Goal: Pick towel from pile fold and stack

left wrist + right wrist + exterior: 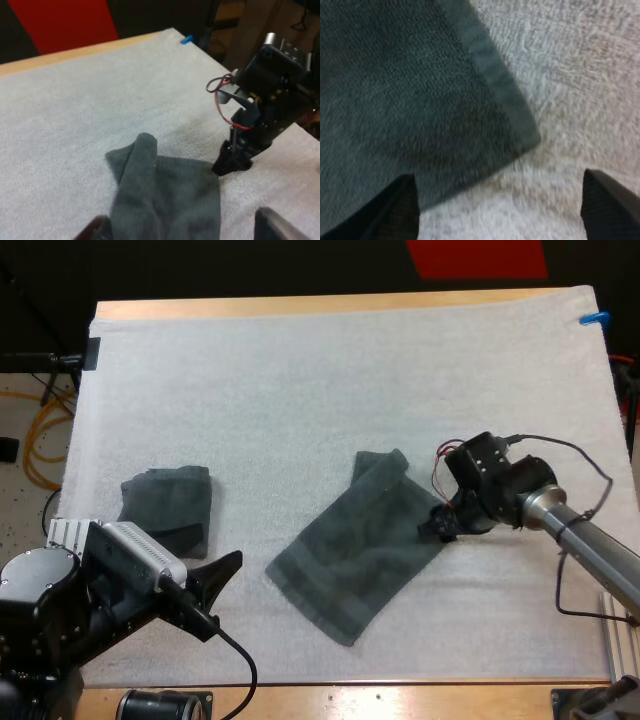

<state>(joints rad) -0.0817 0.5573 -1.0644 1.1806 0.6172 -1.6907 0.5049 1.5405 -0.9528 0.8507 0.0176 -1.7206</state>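
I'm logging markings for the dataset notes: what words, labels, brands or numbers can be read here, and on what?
None can be read. No print or label shows on the spread towel, the folded towel, the white mat, the left gripper or the right gripper.

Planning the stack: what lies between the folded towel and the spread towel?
Bare white mat, in the high view; my left gripper, jaws open, pokes in at the near end.
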